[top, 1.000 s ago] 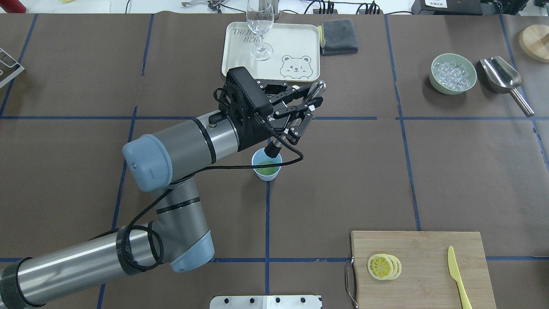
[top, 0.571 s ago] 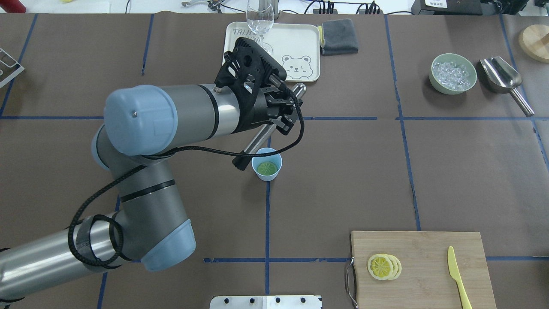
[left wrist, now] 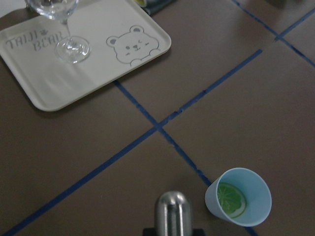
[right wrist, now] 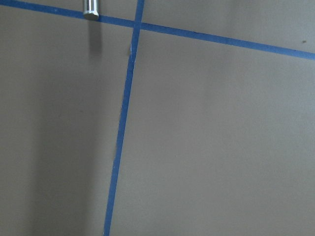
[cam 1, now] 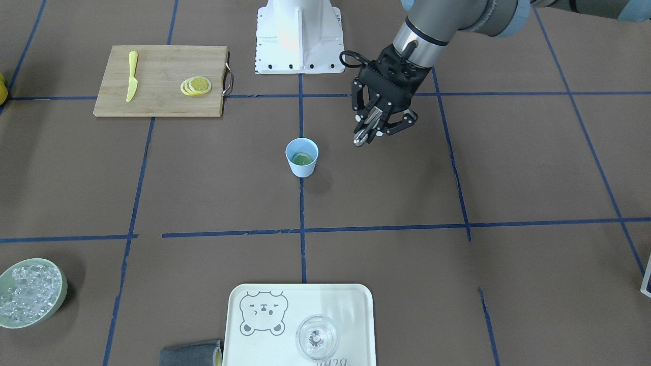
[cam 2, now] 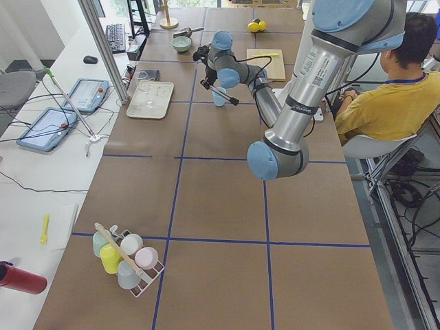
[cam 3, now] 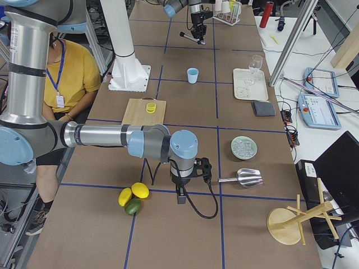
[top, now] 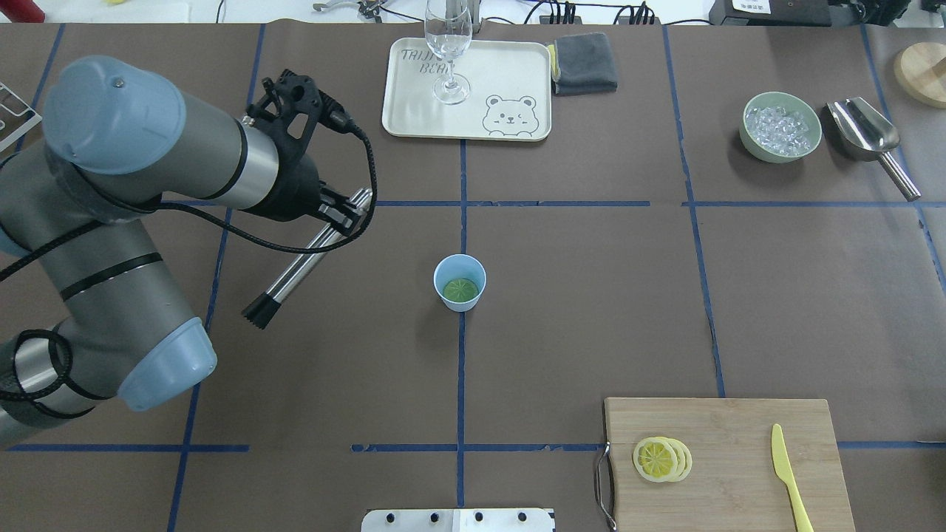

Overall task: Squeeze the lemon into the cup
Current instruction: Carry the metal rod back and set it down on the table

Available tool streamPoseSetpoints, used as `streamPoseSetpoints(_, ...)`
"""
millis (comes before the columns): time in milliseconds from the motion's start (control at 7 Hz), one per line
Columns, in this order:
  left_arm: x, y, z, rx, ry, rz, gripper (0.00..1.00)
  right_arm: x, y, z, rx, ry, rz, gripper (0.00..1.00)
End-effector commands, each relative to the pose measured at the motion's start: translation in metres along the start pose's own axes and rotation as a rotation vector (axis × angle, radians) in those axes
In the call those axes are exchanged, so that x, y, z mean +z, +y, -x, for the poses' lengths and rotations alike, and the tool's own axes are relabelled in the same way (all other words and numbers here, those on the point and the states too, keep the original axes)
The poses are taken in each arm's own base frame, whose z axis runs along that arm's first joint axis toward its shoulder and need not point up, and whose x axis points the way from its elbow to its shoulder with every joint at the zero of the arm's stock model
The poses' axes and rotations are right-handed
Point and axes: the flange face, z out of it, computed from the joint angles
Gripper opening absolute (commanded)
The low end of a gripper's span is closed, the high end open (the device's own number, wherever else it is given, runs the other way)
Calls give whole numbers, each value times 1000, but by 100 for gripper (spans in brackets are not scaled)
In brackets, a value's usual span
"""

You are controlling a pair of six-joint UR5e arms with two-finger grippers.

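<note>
The light-blue cup (top: 460, 283) stands upright near the table's middle with one lemon slice (top: 460, 289) lying flat inside it; both also show in the front view, the cup (cam 1: 302, 158) and the slice (cam 1: 301, 159). My left gripper (top: 341, 210) is shut on a steel muddler (top: 299, 260) with a black ridged head, held tilted above the table well left of the cup. The left wrist view shows the cup (left wrist: 238, 197), the slice (left wrist: 231, 200) and the muddler's rounded end (left wrist: 173, 212). My right gripper (cam 3: 180, 196) hangs over the table's right end; it is open.
A wooden cutting board (top: 739, 436) at the front right holds a few stacked lemon slices (top: 662, 459) and a yellow toy knife (top: 788, 476). A cream tray (top: 502, 81) with a stemmed glass (top: 448, 52) sits at the back. A green ice bowl (top: 781, 126) and a metal scoop (top: 870, 137) stand at the back right.
The muddler's black head was above the cup a second ago. My left arm has since swung left, away from the cup, still gripping it.
</note>
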Motion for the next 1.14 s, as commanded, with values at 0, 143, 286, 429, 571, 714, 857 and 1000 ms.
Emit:
streamPoseSetpoints(0, 19, 46, 45, -318, -73, 116, 0, 13, 0, -11, -5, 3, -14, 100)
streamPoseSetpoints(143, 29, 61, 66, -376, -136, 117, 0, 23, -1, -19, -22, 9, -38, 100)
streamPoseSetpoints(286, 34, 85, 91, -386, -194, 115, 0, 35, 0, -29, -33, 9, -54, 100)
streamPoseSetpoints(429, 38, 115, 117, -377, -200, 111, 0, 45, 1, -37, -38, 8, -60, 100)
streamPoseSetpoints(571, 41, 138, 150, -381, -220, 105, 0, 44, 0, -36, -41, 8, -64, 100)
streamPoseSetpoints(714, 45, 160, 178, -348, -233, 106, 0, 42, 0, -35, -46, 8, -70, 100)
streamPoseSetpoints(857, 53, 168, 207, -353, -282, 77, 0, 42, 0, -34, -47, 8, -71, 100)
streamPoseSetpoints(1000, 57, 169, 223, -363, -318, 74, 0, 41, 0, -34, -48, 9, -72, 100)
